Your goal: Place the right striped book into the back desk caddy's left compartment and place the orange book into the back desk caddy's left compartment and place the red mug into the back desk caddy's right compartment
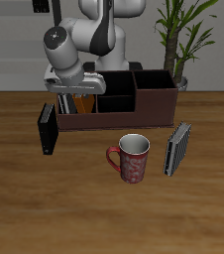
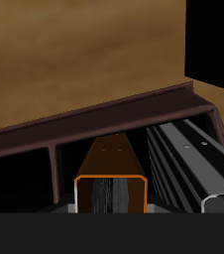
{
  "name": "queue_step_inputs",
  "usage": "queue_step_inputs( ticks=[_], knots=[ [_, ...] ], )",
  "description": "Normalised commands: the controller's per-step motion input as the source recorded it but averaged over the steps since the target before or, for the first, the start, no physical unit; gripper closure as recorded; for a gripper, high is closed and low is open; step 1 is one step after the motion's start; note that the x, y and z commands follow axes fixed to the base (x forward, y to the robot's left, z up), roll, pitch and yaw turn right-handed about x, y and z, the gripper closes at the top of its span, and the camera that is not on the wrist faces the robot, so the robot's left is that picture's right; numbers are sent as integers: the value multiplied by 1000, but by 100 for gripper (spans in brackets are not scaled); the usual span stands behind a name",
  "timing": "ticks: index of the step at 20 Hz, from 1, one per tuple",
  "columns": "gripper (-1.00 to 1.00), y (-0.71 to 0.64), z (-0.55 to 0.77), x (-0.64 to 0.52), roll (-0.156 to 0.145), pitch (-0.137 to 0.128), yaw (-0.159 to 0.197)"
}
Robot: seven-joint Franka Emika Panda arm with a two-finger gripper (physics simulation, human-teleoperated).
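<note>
My gripper (image 1: pixel 80 89) hangs over the back desk caddy (image 1: pixel 134 109), above its left compartment (image 1: pixel 84 107), and is shut on the orange book (image 1: pixel 84 100). The orange book (image 2: pixel 112 169) stands upright, partly down inside that compartment. In the wrist view the right striped book (image 2: pixel 188 159) lies close beside it in the same section, within the caddy's wall (image 2: pixel 104 114). My fingertips show at the bottom of the wrist view. The red mug (image 1: pixel 133 159) stands upright on the table in front of the caddy, nearer the front edge.
A plain black book (image 1: pixel 48 129) stands on the table just in front of the caddy's end below my gripper. A paler striped book (image 1: pixel 178 148) stands upright beside the mug, near the caddy's other end. A potted plant (image 1: pixel 178 40) stands behind the caddy.
</note>
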Motion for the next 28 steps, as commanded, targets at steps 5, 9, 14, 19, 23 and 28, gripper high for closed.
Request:
queue_step_inputs(
  ticks=[5,9,14,19,23,28],
  knots=[
    [-100,-19,40,47,-16,-13,1],
    [-100,8,109,44,-10,-36,22],
    [-100,27,370,134,-48,-116,64],
    [-100,45,505,213,-70,-171,68],
    [-100,91,529,185,-35,-192,57],
    [-100,57,333,238,-62,-172,82]
  ],
)
